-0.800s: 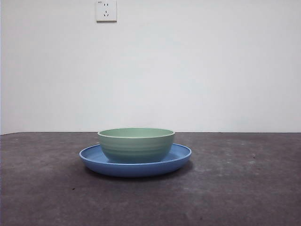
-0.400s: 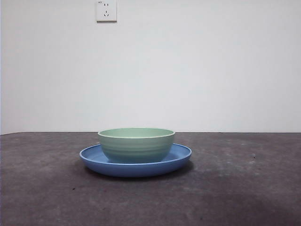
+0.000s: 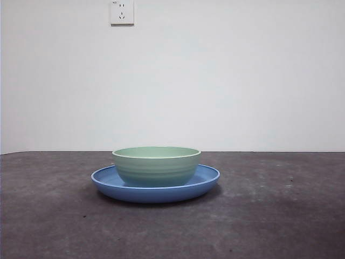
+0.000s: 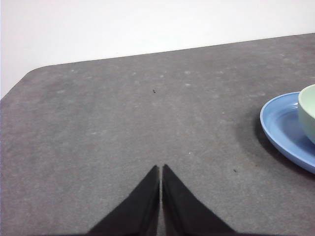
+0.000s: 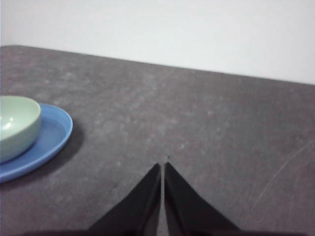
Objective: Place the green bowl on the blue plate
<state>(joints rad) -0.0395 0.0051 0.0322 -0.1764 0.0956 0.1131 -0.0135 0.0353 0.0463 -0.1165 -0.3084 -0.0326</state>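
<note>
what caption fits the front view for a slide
Pale mint-green glossy bowl resting upright inside the wide, shallow blue plate on a dark grey table, no arm in view.

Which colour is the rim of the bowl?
The green bowl has a paler, whitish rim; front view shows it best.

Green bowl (image 3: 156,166), centre of the front view: glossy, smooth glazed look, ceramic or hard plastic cannot be told; faint horizontal ridges on the side wall, lighter rim. Blue plate (image 3: 205,178) beneath it: glossy, smooth, with soft highlights along the low rim.

Tabletop (image 3: 280,216): dark grey, matt, mottled and slightly rough, with pale specks and fine scratches at the lower right of the right wrist view.

Wall (image 3: 242,81): white, matt, even. Socket (image 3: 122,12), upper left of the front view: white, smooth, plastic in look.

Fingers (image 4: 147,196) in both wrist views: black, matt, plain surface.
</note>
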